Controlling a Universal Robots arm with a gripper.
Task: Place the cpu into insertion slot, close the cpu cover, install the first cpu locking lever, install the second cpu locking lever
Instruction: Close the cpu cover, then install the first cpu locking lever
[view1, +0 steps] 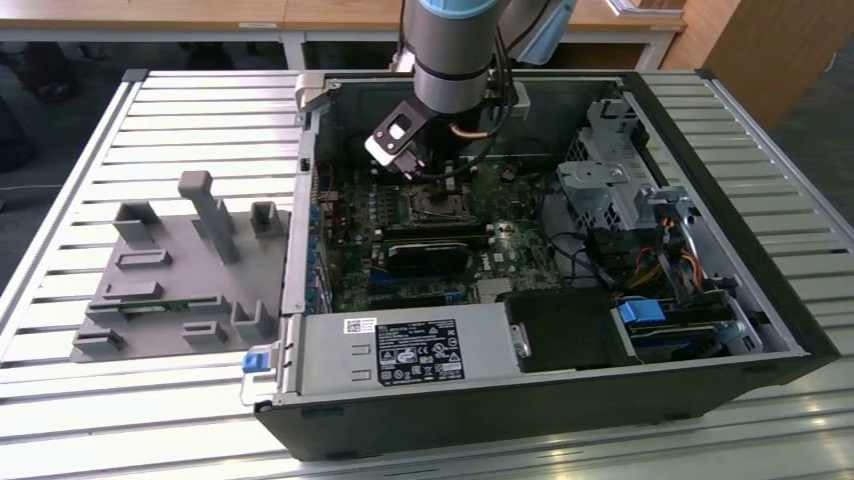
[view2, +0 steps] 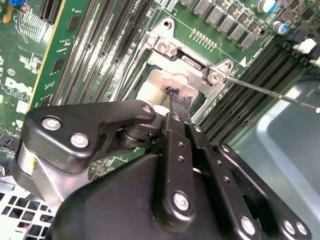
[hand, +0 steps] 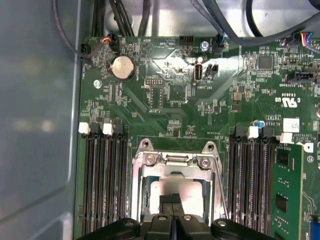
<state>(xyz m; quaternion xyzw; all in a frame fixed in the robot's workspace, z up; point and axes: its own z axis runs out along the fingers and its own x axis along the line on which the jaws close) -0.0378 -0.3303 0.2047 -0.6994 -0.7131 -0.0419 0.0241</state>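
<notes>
At the exterior view's left lies one matte grey plastic fixture (view1: 174, 270); rightward, inside the open black case (view1: 763, 295), the gripper (hand: 172, 200), fingers together, touches the dull silver square cpu (hand: 192, 195), framed by one shiny metal cpu cover (hand: 172, 161), beside one thin wire lever (hand: 221, 192).

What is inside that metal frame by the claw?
A silver cpu shows through the cover. The claw hides part of it, and the slot beneath is covered.

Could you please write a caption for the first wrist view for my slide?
Shut claw over the silver cpu lying in the insertion slot.
</notes>
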